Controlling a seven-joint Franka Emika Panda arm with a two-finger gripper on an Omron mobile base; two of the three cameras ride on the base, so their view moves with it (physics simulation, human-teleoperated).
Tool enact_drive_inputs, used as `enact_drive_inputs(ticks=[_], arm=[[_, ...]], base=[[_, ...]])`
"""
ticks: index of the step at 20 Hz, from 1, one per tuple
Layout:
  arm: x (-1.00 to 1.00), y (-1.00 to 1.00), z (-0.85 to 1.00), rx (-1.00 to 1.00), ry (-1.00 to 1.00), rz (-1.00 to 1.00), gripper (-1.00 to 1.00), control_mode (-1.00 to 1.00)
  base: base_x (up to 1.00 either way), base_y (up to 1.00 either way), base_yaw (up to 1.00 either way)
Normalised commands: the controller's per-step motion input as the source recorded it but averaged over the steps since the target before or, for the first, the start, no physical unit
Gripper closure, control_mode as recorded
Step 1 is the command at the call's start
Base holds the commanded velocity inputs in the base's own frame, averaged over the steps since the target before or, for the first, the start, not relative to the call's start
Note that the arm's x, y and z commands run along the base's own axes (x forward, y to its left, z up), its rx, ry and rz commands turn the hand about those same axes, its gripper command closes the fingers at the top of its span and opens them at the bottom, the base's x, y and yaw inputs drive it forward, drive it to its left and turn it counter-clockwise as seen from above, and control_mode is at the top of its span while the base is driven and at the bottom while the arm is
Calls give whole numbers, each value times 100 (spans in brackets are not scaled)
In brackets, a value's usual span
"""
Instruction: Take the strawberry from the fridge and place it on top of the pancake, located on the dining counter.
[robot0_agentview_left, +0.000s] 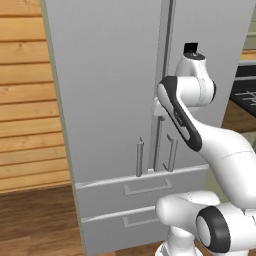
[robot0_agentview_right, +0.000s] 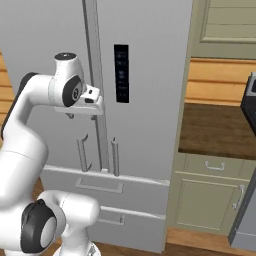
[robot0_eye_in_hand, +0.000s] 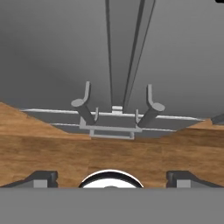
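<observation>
Here, in the left base view, the fridge (robot0_agentview_left: 110, 100) fills the middle of the frame, both doors shut, and my white arm (robot0_agentview_left: 200, 135) rises at the lower right. In the right base view, my gripper (robot0_agentview_right: 92, 102) sits at the middle left, close to the crack between the doors. In the hand view, my fingertips (robot0_eye_in_hand: 41, 178) stand far apart at the bottom, holding nothing, and two door handles (robot0_eye_in_hand: 85, 103) hang in the middle.
</observation>
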Motion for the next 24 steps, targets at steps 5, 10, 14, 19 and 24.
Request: enact_drive_inputs(ticks=[5, 10, 14, 19, 24], arm=[[11, -15, -4, 1, -1, 0, -100, -100], [44, -26, -50, 0, 0, 6, -100, -100], [60, -13, -46, 0, 0, 11, -100, -100], [50, -29, -73, -5, 1, 9, -100, -100], [34, -10, -54, -7, 2, 0, -100, -100]], base=[[-11, -2, -1], [0, 0, 0], [0, 0, 0], [0, 0, 0], [0, 0, 0]])
